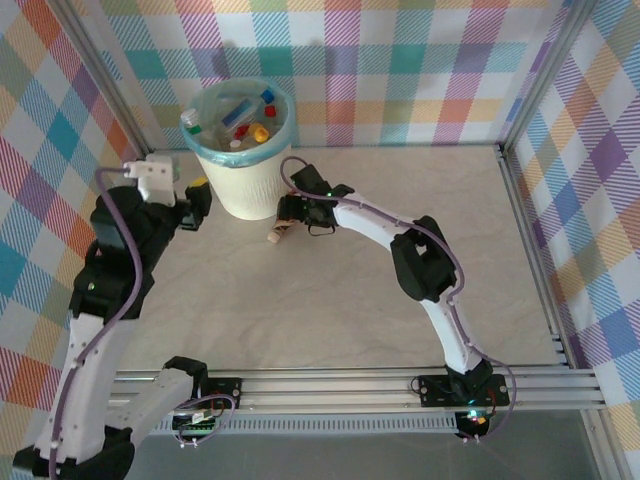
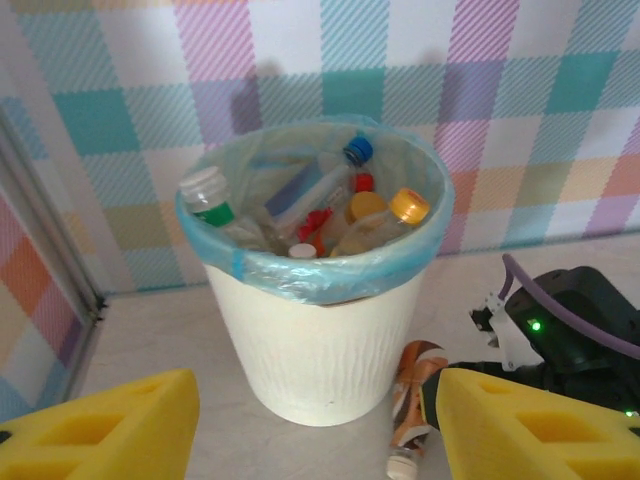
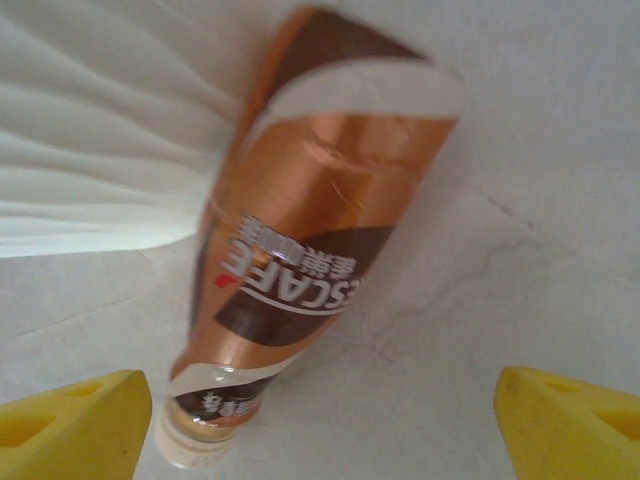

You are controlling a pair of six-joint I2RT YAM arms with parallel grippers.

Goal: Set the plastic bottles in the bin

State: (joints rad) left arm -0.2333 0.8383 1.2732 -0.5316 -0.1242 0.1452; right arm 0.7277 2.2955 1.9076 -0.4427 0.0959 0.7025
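The bin (image 1: 243,185), white, ribbed and lined with a teal bag, stands at the back left and holds several plastic bottles (image 1: 245,118). One brown-labelled bottle (image 1: 277,235) lies on the table against the bin's right base, its pale cap toward the near side. My right gripper (image 1: 291,213) hovers just over it. In the right wrist view the brown bottle (image 3: 310,230) lies between the wide-open yellow fingertips (image 3: 70,430), closer to the left one and untouched. My left gripper (image 1: 195,203) hangs left of the bin, open and empty. Its wrist view looks at the bin (image 2: 315,340) and the bottles (image 2: 330,210) inside.
Checked cloth walls and a metal frame (image 1: 530,220) close off the back and sides of the table. The right arm (image 2: 570,320) sits just right of the bin in the left wrist view, beside the brown bottle (image 2: 412,400). The marbled tabletop (image 1: 330,300) stretches toward the near rail.
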